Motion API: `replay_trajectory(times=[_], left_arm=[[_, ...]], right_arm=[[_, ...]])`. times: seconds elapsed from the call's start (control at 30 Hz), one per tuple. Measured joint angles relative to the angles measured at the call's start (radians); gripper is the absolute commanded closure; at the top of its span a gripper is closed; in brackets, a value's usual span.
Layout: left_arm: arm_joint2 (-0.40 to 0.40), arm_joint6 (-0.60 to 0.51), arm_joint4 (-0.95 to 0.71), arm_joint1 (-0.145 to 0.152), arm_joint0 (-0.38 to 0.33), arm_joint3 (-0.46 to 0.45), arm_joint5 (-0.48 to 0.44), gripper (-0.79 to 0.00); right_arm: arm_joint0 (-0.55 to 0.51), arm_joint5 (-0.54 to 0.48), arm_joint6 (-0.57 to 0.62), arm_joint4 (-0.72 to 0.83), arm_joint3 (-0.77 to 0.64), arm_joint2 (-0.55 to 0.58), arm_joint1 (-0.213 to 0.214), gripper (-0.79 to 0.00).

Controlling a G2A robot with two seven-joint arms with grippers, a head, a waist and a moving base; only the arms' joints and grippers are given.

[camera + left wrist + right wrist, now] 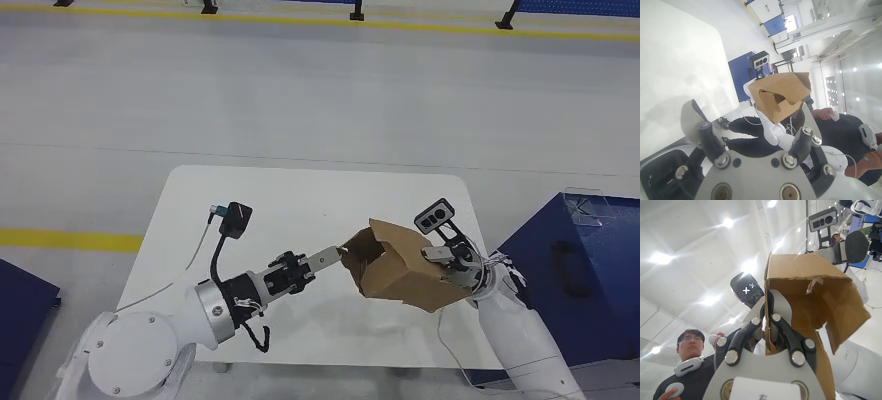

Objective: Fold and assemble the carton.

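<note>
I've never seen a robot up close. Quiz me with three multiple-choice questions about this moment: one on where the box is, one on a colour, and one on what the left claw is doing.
1. Where is the carton?
A. Flat on the floor
B. Held up in the right claw
C. On a shelf

2. What colour is the table?
A. White
B. Green
C. Black

3. The left claw is:
A. Shut on the carton
B. Open
C. Shut on a cable

Answers:
1 B, the right claw pinches one wall of the carton and holds it in the air.
2 A, the top view shows its white top.
3 B, its fingers stand wide apart.
</note>
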Motion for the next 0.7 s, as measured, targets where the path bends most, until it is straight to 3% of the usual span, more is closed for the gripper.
replay_trajectory(times=[0.2,0.4,0.7], left_arm=[[-0.008,-0.014,0.002,0.007,0.002,0.003,-0.019,-0.785],[0.011,-0.035,0.063,0.017,0.019,-0.046,-0.121,-0.785],[0.059,-0.040,0.128,0.021,-0.018,-0.011,-0.064,-0.785]], right_arm=[[-0.012,0.024,0.000,-0.002,-0.020,-0.009,0.001,0.000],[-0.012,0.044,0.000,0.014,-0.016,-0.004,0.002,0.000],[-0.026,0.075,0.000,-0.008,-0.058,-0.019,0.007,0.000]])
